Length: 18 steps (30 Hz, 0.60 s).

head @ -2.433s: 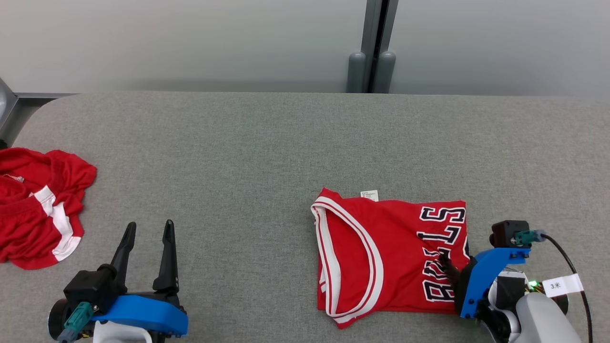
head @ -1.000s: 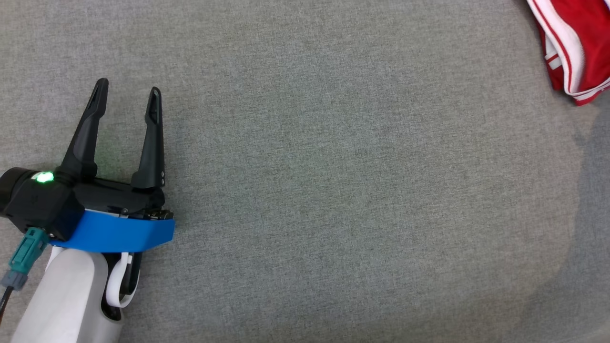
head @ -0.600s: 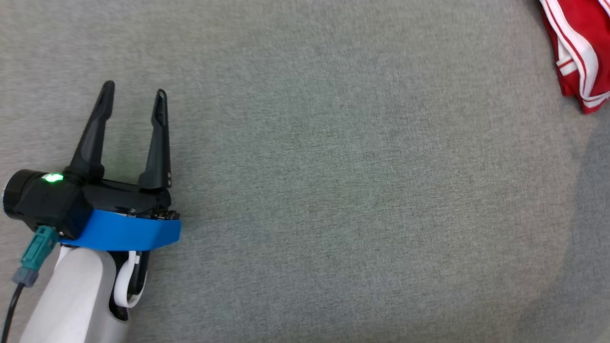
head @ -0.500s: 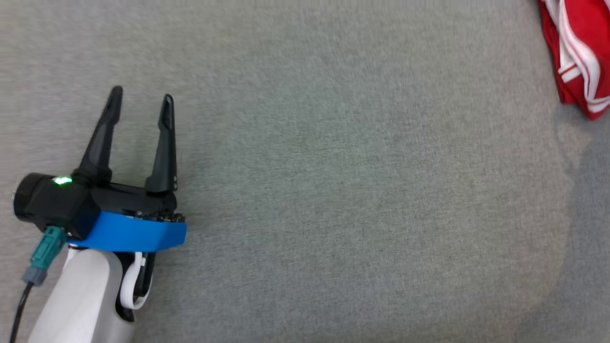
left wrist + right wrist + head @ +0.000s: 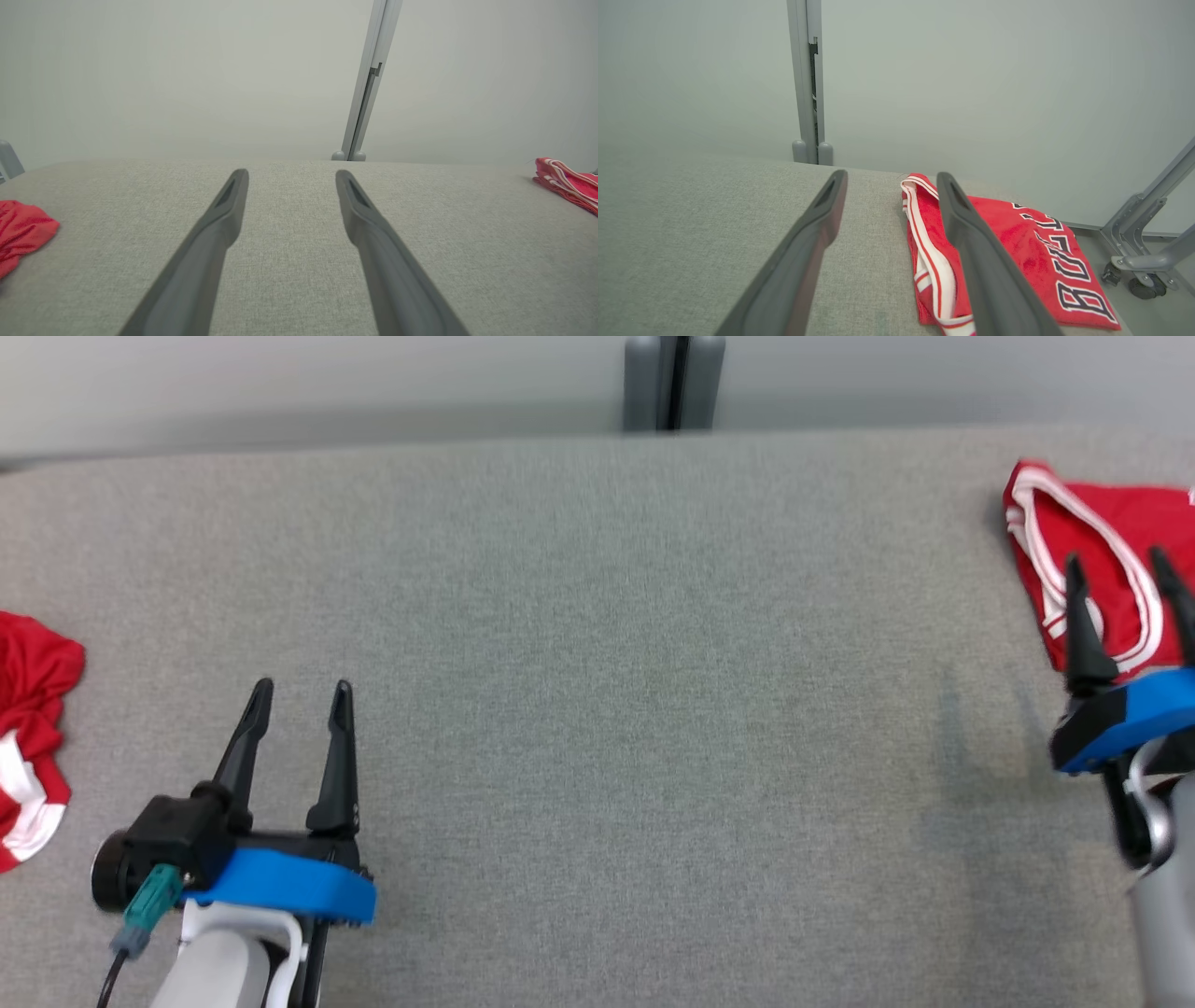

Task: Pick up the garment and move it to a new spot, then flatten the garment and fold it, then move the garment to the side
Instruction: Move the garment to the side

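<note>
Closest to me, the left gripper (image 5: 303,687) hangs low over the near left of the grey cloth-covered table (image 5: 597,663), its two dark fingers (image 5: 219,233) spread wide with nothing between them but bare grey fabric. Over on the near right, the right gripper (image 5: 1117,558) is just as wide apart, and no cloth is pinched in it; seen from its own wrist, the left finger (image 5: 808,242) lies across bare table while the right one crosses in front of the folded red jersey (image 5: 1017,233). I can't tell whether the tips actually brush the cloth. The jersey (image 5: 1120,513) lies flat on the far right part of the table, close to the right edge and towards the back, folded into a tidy rectangle, with its white-and-red trimmed opening on the side facing the middle of the table and block lettering running along the outer side. From the left wrist it shows as a thin red layer (image 5: 567,182) well off to the right. Right across on the left edge sits a crumpled red garment (image 5: 28,709) with a white stripe, well apart from everything else. Behind the table stands a pale wall with a grey upright post (image 5: 672,383), and beyond the jersey a grey wheeled frame (image 5: 1143,275) stands on the floor.
</note>
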### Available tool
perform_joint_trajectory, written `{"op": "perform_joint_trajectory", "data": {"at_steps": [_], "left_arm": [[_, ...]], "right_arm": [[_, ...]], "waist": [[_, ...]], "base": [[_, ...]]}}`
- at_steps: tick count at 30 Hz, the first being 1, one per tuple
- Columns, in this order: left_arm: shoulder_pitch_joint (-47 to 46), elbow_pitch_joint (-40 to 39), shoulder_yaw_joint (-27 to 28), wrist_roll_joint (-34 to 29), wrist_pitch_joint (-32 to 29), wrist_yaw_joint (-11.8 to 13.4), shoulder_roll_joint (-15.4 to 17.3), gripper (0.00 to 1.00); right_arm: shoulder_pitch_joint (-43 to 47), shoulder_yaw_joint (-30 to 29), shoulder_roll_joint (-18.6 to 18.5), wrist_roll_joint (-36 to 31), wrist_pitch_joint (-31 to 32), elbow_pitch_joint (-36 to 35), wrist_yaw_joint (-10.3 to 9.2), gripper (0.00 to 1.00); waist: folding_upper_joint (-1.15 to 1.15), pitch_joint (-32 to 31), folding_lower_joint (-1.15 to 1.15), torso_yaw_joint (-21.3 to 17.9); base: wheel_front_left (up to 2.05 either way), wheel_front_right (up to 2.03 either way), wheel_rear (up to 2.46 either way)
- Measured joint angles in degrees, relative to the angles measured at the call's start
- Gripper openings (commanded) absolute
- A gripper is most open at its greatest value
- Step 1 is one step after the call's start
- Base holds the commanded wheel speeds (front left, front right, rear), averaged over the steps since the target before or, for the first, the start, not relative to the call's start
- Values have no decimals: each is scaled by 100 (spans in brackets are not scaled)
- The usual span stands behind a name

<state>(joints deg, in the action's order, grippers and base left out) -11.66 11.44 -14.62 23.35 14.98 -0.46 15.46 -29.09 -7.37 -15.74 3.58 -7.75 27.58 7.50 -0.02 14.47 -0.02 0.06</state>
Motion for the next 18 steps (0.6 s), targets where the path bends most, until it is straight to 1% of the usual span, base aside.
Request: {"op": "perform_joint_trajectory", "data": {"at_steps": [2, 5, 11, 18], "left_arm": [[202, 54, 80, 29, 0, 19, -1, 100], [425, 102, 118, 36, 0, 8, 2, 100], [771, 123, 297, 38, 1, 44, 3, 100], [1059, 149, 310, 31, 1, 47, -23, 100]], "right_arm": [[303, 32, 287, 337, -68, -203, -1, 100], [838, 166, 553, 588, -62, -492, 0, 100], [1692, 186, 872, 619, 23, -1160, -1, 100], [2331, 41, 1126, 535, 250, -1938, -1, 100]], "waist": [[0, -182, 0, -3], [0, -441, 1, -8], [0, -821, 1, -14], [1, -1099, 1, -65]], "base": [[0, 0, 0], [0, 0, 0], [0, 0, 0], [0, 0, 0]]}}
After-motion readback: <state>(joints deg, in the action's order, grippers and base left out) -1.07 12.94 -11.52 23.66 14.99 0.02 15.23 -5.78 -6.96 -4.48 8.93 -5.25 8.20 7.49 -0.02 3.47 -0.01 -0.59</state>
